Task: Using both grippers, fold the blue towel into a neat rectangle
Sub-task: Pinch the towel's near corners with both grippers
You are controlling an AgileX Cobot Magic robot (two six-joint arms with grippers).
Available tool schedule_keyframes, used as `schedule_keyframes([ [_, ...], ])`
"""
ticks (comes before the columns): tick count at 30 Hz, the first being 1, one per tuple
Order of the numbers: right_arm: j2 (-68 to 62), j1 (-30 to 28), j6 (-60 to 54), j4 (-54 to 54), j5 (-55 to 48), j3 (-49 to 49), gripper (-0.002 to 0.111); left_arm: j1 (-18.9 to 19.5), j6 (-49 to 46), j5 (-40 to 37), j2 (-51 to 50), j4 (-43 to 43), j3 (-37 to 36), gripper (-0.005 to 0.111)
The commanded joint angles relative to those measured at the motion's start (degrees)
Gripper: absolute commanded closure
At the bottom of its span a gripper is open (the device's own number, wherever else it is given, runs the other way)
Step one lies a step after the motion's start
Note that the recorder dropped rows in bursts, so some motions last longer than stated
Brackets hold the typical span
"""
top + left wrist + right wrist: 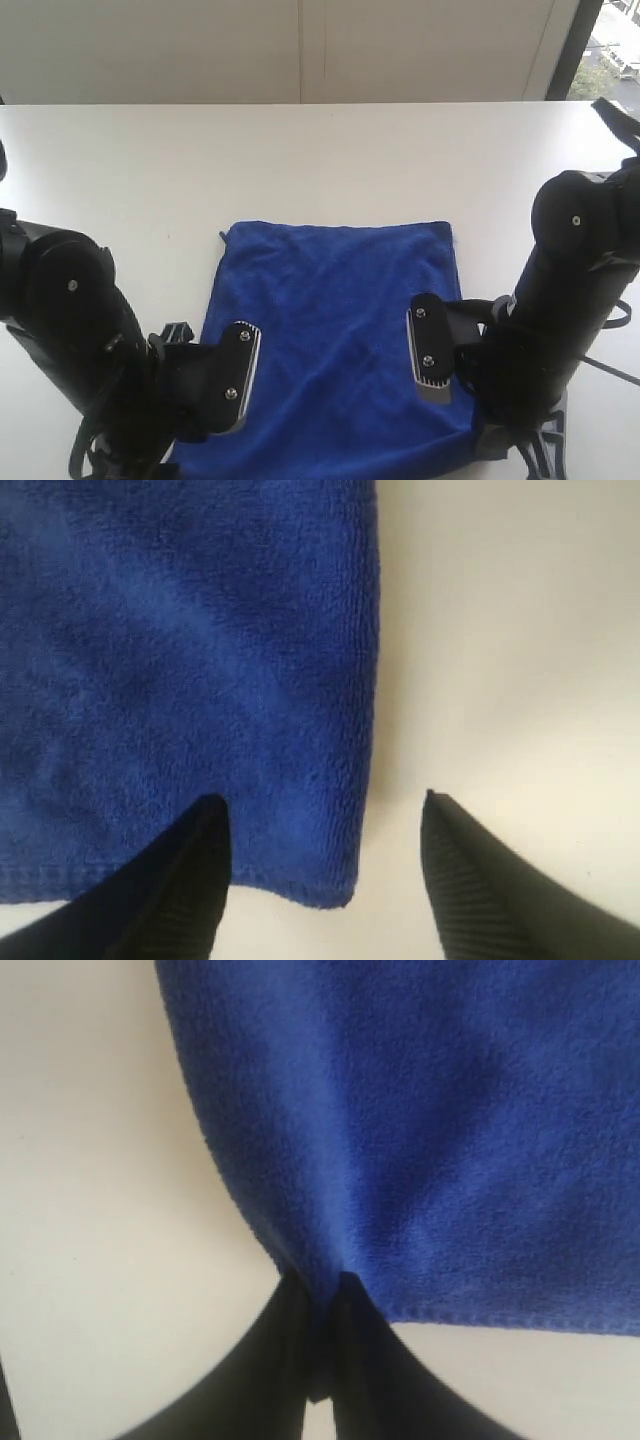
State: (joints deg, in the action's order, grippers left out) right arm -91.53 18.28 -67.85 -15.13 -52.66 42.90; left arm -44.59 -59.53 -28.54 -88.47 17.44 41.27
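- Exterior view: deep royal-blue fuzzy cloth towel [335, 340] lies flat on white table [300, 160].
- Left gripper [322, 802] — jaws apart, straddling a hemmed corner.
- Right gripper [322, 1285] — pinching another corner.
- Soft, limp, light; probably best taken at corners.

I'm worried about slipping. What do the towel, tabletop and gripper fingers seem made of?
The blue towel: soft fuzzy cloth, probably microfibre or terry; short nap and stitched hem show. The table: smooth matte white, perhaps laminate. The fingers of the left gripper: matte black, finely ribbed, likely plastic or rubber.
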Motion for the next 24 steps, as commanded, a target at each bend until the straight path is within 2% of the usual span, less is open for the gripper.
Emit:
schedule_keyframes([
  [1,0.44,-0.04,0.44,0.38,0.62,-0.21,0.102,-0.14,-0.85,-1.02,-0.3,1.28,-1.03,0.048],
  [6,0.44,-0.04,0.44,0.38,0.62,-0.21,0.102,-0.14,-3.33,1.95,-0.3,1.42,-3.51,0.048],
  [11,0.44,-0.04,0.58,0.38,0.64,-0.21,0.102,-0.14,-3.33,2.82,-0.3,1.42,-3.51,0.056],
  [24,0.44,-0.04,0.59,0.38,0.4,-0.21,0.102,-0.14,-3.33,3.14,-0.3,1.62,-3.51,0.056],
])
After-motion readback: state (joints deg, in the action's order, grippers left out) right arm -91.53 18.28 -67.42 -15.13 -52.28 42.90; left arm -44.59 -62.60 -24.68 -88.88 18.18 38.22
